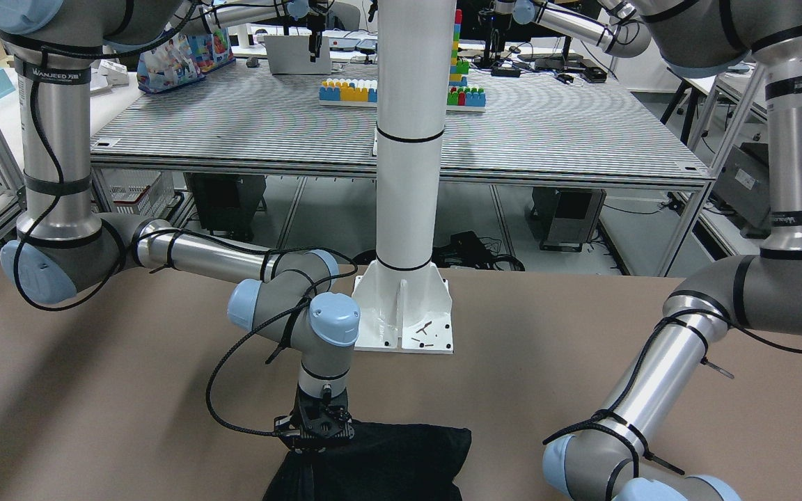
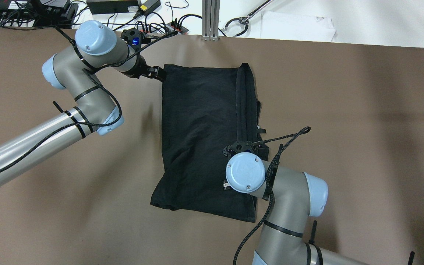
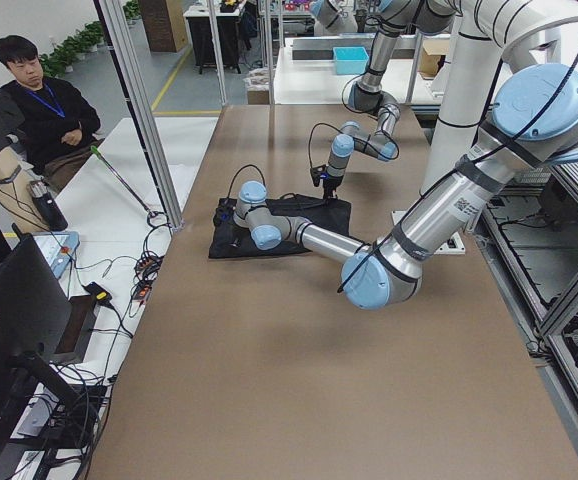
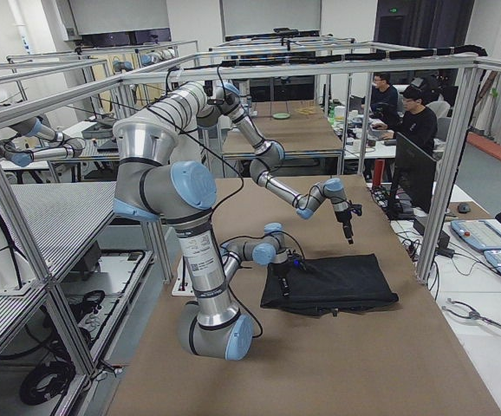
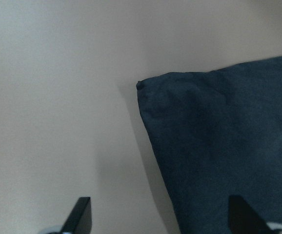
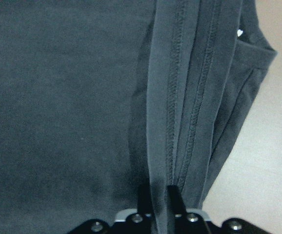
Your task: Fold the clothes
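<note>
The brown table (image 2: 344,110) fills the scene, with the white pillar (image 1: 408,139) standing on its base plate (image 1: 404,316) at the robot's edge. The left arm (image 2: 79,92) reaches out to the far left, and the right arm (image 2: 285,198) bends in from the near right.

The black cloth (image 2: 201,136) lies flat in the middle of the table, in front of the pillar, its long side running from near to far. Along its right side a strip of stitched hems (image 6: 180,97) stands up as a narrow ridge, with further layers showing beyond it at the right edge.

The right gripper (image 6: 158,197) points straight down over the near right part of the cloth, its fingers drawn close together and closing around that hemmed ridge. The left gripper (image 5: 160,209) sits just beside the cloth's far left corner (image 5: 140,85) with its fingers (image 5: 82,212) spread wide and holding nothing; the corner lies ahead of the gap.
</note>
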`<state>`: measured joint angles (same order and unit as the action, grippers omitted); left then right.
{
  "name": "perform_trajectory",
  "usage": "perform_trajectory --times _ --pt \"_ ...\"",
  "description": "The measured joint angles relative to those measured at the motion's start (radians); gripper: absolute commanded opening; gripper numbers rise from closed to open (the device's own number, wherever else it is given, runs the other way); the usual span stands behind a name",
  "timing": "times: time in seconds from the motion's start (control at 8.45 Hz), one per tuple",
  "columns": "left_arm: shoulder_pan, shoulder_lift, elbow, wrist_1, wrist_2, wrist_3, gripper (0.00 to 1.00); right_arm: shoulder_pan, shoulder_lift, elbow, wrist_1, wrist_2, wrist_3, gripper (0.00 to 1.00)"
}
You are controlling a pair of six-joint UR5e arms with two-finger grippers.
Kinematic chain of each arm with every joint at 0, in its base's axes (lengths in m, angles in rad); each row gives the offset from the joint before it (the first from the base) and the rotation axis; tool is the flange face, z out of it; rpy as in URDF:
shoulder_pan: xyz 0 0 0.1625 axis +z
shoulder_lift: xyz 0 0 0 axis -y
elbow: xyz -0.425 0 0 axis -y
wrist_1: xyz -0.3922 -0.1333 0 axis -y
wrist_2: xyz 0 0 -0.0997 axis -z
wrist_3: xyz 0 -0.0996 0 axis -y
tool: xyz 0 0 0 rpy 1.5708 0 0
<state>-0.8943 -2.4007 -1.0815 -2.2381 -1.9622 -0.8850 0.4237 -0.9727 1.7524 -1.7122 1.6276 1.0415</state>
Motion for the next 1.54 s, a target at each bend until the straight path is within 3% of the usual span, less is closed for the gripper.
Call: perform_trajectory --times 0.12,0.71,0.83,0.95,1.54 --pt "0.0 0.0 0.0 0.0 0.0 0.0 1.0 0.0 -0.001 0.0 0.0 0.0 0.002 0.0" --pt "0.0 0.002 -0.003 -0.001 0.0 -0.002 1.0 0.006 -0.042 0.016 0.004 0.007 0.0 0.0" --pt "0.0 0.005 -0.004 -0.001 0.0 -0.001 1.0 0.008 -0.074 0.036 0.005 0.008 -0.001 0.26" --pt "0.0 0.008 -0.004 -0.004 0.0 0.0 1.0 0.009 -0.11 0.058 0.009 0.008 -0.001 0.94" --pt "0.0 0.01 -0.005 -0.006 0.0 0.0 1.0 0.011 -0.152 0.071 0.117 -0.001 0.001 0.95"
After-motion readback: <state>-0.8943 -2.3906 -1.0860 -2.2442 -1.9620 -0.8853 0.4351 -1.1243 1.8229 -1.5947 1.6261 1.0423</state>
